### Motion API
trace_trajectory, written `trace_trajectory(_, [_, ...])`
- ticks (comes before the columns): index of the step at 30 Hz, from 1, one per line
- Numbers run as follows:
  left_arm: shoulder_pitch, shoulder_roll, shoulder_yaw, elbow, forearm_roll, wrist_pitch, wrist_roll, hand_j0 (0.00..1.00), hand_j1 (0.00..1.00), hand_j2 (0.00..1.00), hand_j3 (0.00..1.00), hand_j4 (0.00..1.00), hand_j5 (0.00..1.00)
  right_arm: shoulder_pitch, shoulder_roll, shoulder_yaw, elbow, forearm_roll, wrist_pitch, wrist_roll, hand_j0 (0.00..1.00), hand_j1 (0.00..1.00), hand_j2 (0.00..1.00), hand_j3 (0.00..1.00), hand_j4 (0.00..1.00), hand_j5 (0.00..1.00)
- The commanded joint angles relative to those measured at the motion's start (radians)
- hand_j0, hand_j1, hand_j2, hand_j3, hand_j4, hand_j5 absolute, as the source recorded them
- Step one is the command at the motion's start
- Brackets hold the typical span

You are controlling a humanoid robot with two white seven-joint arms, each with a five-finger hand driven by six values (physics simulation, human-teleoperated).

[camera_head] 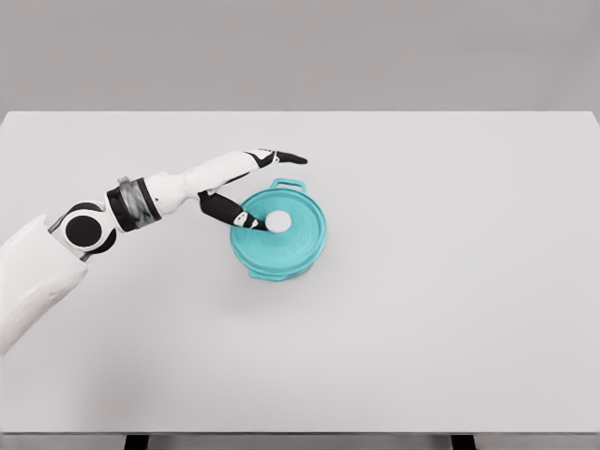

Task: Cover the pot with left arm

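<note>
Resting on the teal pot (278,264) near the middle of the white desk (469,281), the lid (291,239) looks stiff, smooth and fairly light, best taken by its white knob (279,221). Reaching in from the left, the left hand (246,187) has its thumb touching that knob, other fingers stretched out, gripping nothing.

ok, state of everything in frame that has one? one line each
pot: upright on the table, covered by the lid
lid: seated on the pot, white knob up
left hand: open, fingers extended past the pot's far handle, thumb reaching to the knob, not gripping
right arm: not in view
</note>
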Motion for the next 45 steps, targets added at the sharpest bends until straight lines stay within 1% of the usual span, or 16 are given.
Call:
trace_trajectory(1, [0.0,0.0,0.002,0.002,0.008,0.002,0.0,1.0,1.0,1.0,1.0,1.0,1.0,0.0,0.0,0.0,0.0,0.001,0.0,0.0,1.0,1.0,1.0,1.0,1.0,1.0])
trace_trajectory(16, [0.0,0.009,0.005,-0.002,0.025,0.002,0.0,1.0,1.0,1.0,1.0,1.0,1.0,0.0,0.0,0.0,0.0,0.001,0.0,-0.001,1.0,1.0,1.0,1.0,1.0,1.0])
trace_trajectory(21, [0.0,0.011,0.003,-0.004,0.045,0.002,0.0,1.0,1.0,1.0,1.0,1.0,1.0,0.0,0.0,0.0,0.0,0.001,0.0,0.0,1.0,1.0,1.0,1.0,1.0,1.0])
trace_trajectory(35, [-0.005,0.052,0.005,-0.008,0.076,0.002,-0.001,1.0,1.0,1.0,1.0,1.0,1.0,0.0,0.0,0.0,0.0,0.001,0.0,0.0,1.0,1.0,1.0,1.0,1.0,1.0])
trace_trajectory(36, [-0.017,0.068,0.003,-0.019,0.097,0.002,-0.003,1.0,1.0,1.0,1.0,1.0,1.0,0.0,0.0,0.0,0.0,0.001,0.0,0.0,1.0,1.0,1.0,1.0,1.0,1.0])
trace_trajectory(38, [-0.029,0.149,0.002,-0.057,0.157,0.002,-0.01,1.0,1.0,1.0,1.0,1.0,1.0,0.0,0.0,0.0,0.0,0.001,0.0,0.0,1.0,1.0,1.0,1.0,1.0,1.0])
trace_trajectory(40, [-0.031,0.198,0.003,-0.085,0.174,0.002,-0.009,1.0,1.0,1.0,1.0,1.0,1.0,0.0,0.0,0.0,0.0,0.001,0.0,0.0,1.0,1.0,1.0,1.0,1.0,1.0])
trace_trajectory(41, [-0.026,0.239,0.006,-0.116,0.189,0.002,-0.01,1.0,1.0,1.0,1.0,1.0,1.0,0.0,0.0,0.0,0.0,0.001,0.0,0.0,1.0,1.0,1.0,1.0,1.0,1.0])
trace_trajectory(42, [-0.017,0.314,0.006,-0.16,0.229,0.002,-0.01,1.0,1.0,1.0,1.0,1.0,1.0,0.0,0.0,0.0,0.0,0.001,0.0,0.0,1.0,1.0,1.0,1.0,1.0,1.0])
trace_trajectory(43, [-0.005,0.379,0.006,-0.185,0.252,0.002,-0.01,1.0,1.0,1.0,1.0,1.0,1.0,0.0,0.0,0.0,0.0,0.001,0.0,0.0,1.0,1.0,1.0,1.0,1.0,1.0])
trace_trajectory(44, [0.014,0.405,0.006,-0.196,0.254,0.002,-0.01,1.0,1.0,1.0,1.0,1.0,1.0,0.0,0.0,0.0,0.0,0.001,0.0,0.0,1.0,1.0,1.0,1.0,1.0,1.0])
trace_trajectory(45, [0.018,0.41,0.006,-0.196,0.254,0.002,-0.009,1.0,1.0,1.0,1.0,1.0,1.0,0.0,0.0,0.0,0.0,0.001,0.0,0.0,1.0,1.0,1.0,1.0,1.0,1.0])
